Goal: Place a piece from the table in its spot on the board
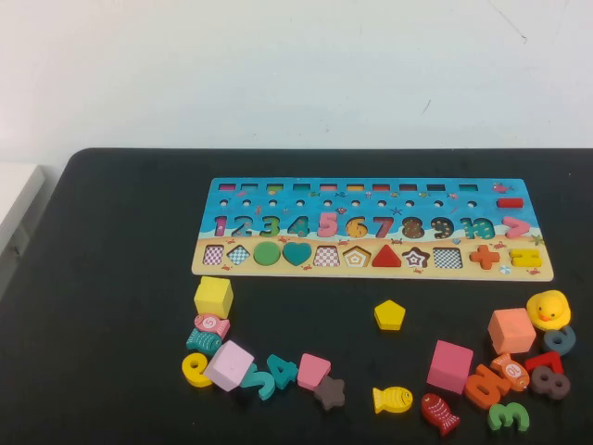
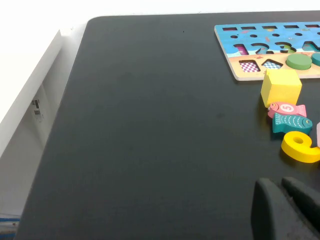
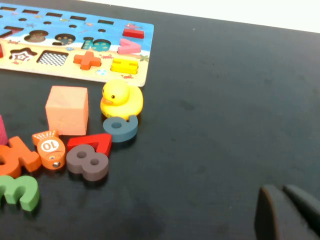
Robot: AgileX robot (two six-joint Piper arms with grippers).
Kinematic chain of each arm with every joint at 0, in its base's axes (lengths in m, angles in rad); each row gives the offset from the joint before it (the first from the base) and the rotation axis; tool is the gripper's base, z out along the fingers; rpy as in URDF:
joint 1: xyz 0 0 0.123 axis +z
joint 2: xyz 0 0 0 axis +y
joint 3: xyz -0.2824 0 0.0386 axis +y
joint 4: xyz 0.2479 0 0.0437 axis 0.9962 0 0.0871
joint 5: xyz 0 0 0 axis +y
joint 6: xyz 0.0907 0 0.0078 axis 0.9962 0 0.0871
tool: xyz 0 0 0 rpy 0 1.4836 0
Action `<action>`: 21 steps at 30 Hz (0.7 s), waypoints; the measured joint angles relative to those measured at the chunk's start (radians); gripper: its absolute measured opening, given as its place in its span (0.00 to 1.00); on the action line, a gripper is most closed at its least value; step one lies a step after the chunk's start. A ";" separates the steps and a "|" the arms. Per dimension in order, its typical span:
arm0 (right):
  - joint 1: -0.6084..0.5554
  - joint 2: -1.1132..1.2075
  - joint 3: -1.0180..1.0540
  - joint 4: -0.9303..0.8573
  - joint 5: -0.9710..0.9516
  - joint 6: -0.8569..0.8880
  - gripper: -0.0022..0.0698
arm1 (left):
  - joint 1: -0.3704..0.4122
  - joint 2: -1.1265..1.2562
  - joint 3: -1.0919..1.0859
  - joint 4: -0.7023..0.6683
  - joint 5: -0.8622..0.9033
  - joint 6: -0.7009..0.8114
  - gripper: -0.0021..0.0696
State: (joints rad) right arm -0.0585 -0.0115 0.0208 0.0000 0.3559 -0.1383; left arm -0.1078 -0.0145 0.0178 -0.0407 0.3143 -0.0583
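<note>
Both arms are waiting off to the sides: the right gripper (image 3: pixel 290 212) is sitting closed and empty over bare surface (image 1: pixel 111 278) near the duck (image 3: pixel 121 98), and the left gripper (image 2: pixel 287 207) is likewise holding nothing, fingers together. No reach is under way yet. The piece (image 1: pixel 390 315) is lying alone just in front of the board (image 1: pixel 371 199), so the next move calls for opening over it, then carrying it to its place (image 1: pixel 356 256).
</note>
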 joint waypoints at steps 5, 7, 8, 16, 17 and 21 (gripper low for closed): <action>0.000 0.000 0.000 0.000 0.000 0.000 0.06 | 0.000 0.000 0.000 0.000 0.000 0.000 0.03; 0.000 0.000 0.000 0.000 0.000 0.000 0.06 | 0.000 0.000 0.000 0.000 0.000 0.000 0.03; 0.000 0.000 0.000 0.000 0.000 0.000 0.06 | 0.000 0.000 0.000 0.000 0.000 0.000 0.03; 0.000 0.000 0.000 0.000 0.000 0.000 0.06 | 0.000 0.000 0.000 0.000 0.000 0.000 0.03; 0.000 0.000 0.000 0.000 0.000 0.000 0.06 | 0.000 0.000 0.000 0.000 0.000 0.000 0.03; 0.000 0.000 0.000 0.000 0.000 0.000 0.06 | 0.000 0.000 0.000 0.000 0.000 0.000 0.03</action>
State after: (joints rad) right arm -0.0585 -0.0115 0.0208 0.0000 0.3559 -0.1383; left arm -0.1078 -0.0145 0.0178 -0.0407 0.3143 -0.0583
